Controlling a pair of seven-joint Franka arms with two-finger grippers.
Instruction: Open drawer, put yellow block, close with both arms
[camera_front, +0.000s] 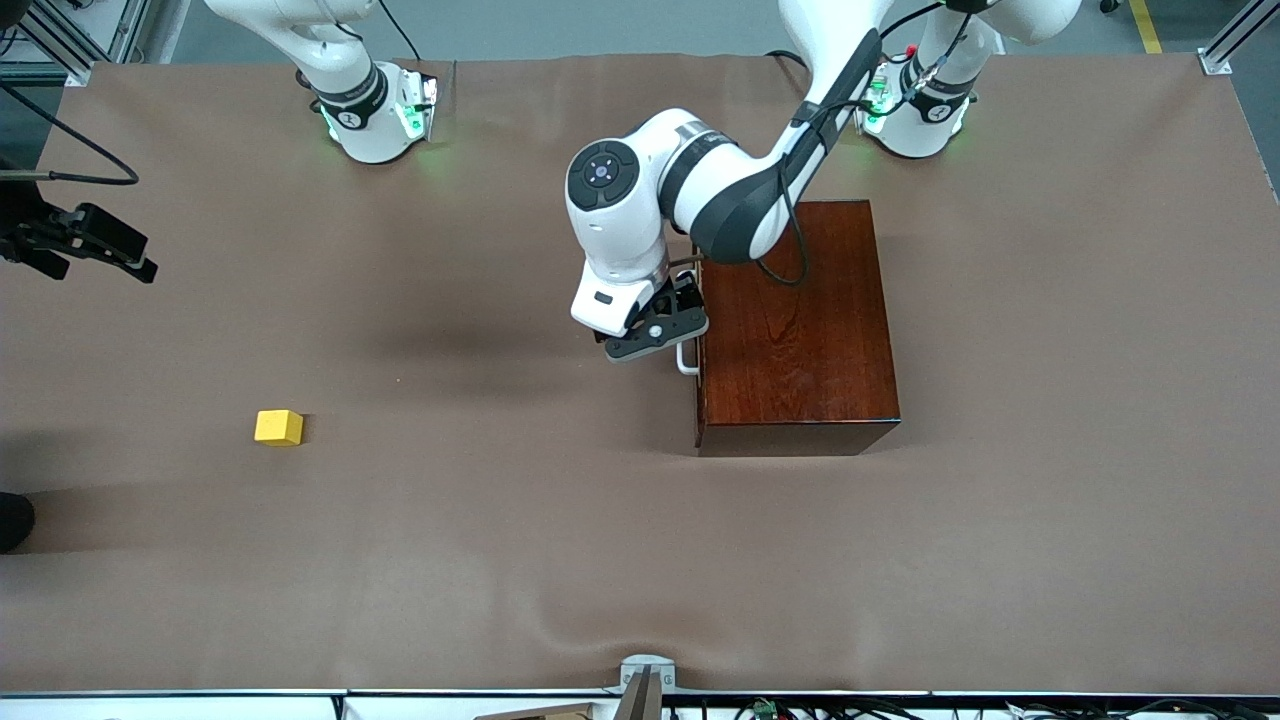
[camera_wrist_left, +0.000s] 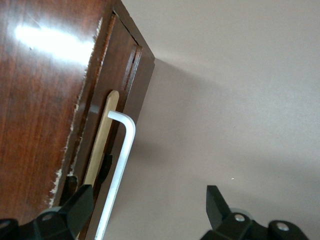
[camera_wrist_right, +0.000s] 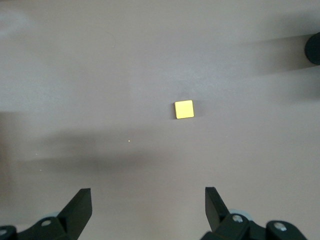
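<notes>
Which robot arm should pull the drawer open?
The left: its open gripper is already at the drawer's white handle. The right gripper hangs open well away from the yellow block.

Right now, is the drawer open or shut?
Practically shut: the drawer front sits against the wooden box, only a thin gap showing. The open left gripper straddles its white handle.

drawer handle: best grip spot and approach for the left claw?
Take the white bar handle at mid-span, coming from the drawer's front, the side toward the right arm's end. It stands off the drawer front, leaving a gap for one finger. The open left claw already straddles it; the right claw hangs open well away from the yellow block.
</notes>
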